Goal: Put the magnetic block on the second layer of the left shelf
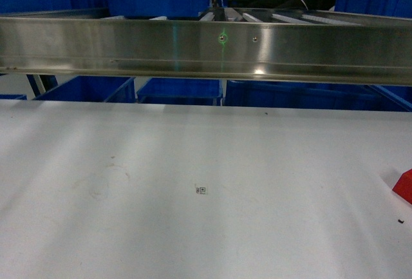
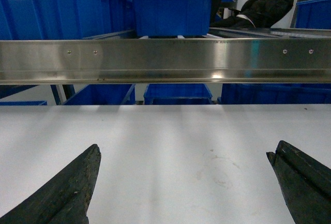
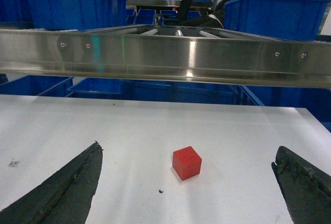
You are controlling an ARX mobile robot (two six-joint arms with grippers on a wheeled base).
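One magnetic block (image 3: 186, 162) on white table (image 3: 155, 125), ahead between released right pincer (image 3: 189, 182) fingers, untouched

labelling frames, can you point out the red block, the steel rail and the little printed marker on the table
red block (image 3: 186, 162): right wrist view, its front left face
steel rail (image 1: 206, 50): head view, middle of its front face
printed marker (image 1: 201, 190): head view, centre of the marker

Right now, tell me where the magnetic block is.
The magnetic block sits on the white table, centred between the open right claw's fingers; it's at the head view's right edge.
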